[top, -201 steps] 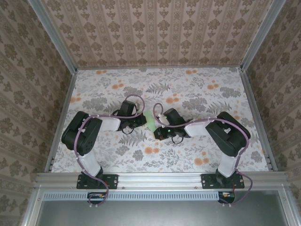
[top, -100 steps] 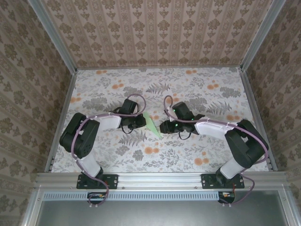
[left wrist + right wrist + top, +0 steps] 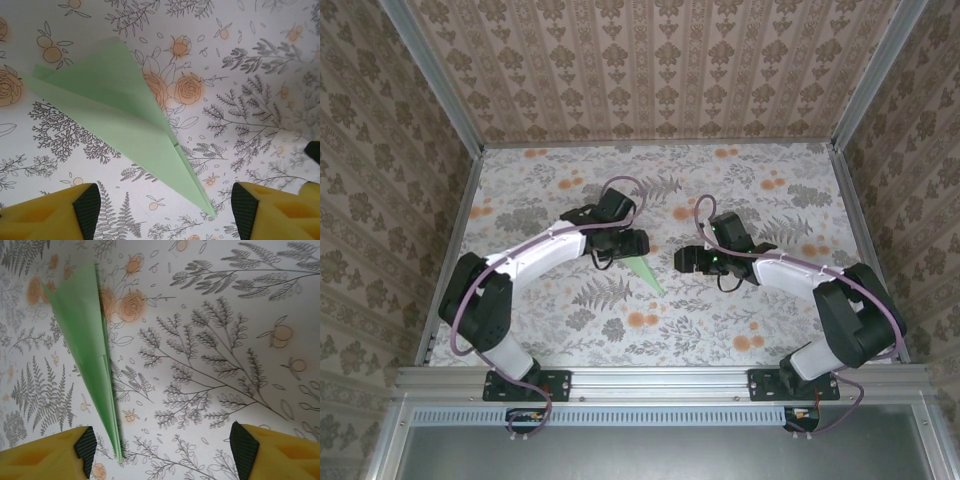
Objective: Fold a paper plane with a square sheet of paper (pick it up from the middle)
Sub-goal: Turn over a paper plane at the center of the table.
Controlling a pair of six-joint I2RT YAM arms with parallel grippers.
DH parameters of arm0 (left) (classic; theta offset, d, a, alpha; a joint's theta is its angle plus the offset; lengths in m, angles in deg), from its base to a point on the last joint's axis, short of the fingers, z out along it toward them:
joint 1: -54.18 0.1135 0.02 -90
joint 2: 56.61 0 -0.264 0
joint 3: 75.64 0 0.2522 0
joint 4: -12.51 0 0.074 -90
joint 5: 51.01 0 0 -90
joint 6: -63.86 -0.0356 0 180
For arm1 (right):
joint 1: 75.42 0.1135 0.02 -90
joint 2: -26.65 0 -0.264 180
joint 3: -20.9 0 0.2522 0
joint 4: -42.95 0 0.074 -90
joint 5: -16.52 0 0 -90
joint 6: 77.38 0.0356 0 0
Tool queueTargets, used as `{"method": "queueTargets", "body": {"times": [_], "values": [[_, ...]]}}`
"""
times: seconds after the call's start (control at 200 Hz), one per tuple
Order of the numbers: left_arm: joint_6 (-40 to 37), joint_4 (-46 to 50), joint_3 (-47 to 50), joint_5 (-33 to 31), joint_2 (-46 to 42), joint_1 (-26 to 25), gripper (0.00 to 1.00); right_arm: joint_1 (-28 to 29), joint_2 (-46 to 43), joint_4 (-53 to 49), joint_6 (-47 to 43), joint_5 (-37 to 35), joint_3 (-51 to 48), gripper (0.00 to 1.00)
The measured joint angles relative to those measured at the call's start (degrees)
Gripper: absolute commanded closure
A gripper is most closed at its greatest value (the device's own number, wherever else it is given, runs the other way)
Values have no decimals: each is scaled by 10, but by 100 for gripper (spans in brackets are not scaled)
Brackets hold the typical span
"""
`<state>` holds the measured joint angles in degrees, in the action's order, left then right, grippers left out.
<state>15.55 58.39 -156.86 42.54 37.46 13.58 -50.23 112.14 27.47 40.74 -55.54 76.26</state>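
Left claw (image 3: 164, 212) and right claw (image 3: 162, 452) stand open, empty. Ahead of both, the paper plane (image 3: 125, 125) looks light, flimsy; best pinched along its layered centre crease.

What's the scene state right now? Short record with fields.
plane: green paper folded to a narrow dart, lying on the tablecloth, tip toward the near edge
left gripper: open, empty, by the plane's wide end
right gripper: open, empty, apart from the plane on its other side
contact: none seen between either gripper and the plane
fold: centre crease visible
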Motion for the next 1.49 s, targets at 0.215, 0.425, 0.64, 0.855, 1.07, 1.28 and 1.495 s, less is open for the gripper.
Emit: {"method": "queueTargets", "body": {"times": [0.215,0.425,0.64,0.855,1.07,1.28,1.495], "values": [[41,37,-44,-39,98,-17,31,-6,-11,0,4,-17,-1,21],[68,47,-47,-51,136,-17,33,-6,-12,-1,4,-17,-1,22],[107,38,-40,-61,127,-17,39,-6,-12,-3,4,-17,-1,22],[123,26,-20,-64,101,-17,27,-6,-12,-3,4,-17,-1,22],[106,36,-40,-64,105,-19,21,-6,-12,-3,4,-17,-1,22],[95,44,-61,-64,122,-25,25,-6,-11,-3,4,-17,-1,22],[107,49,-56,-74,124,-25,47,-6,-8,-10,4,-17,-1,22]]}}
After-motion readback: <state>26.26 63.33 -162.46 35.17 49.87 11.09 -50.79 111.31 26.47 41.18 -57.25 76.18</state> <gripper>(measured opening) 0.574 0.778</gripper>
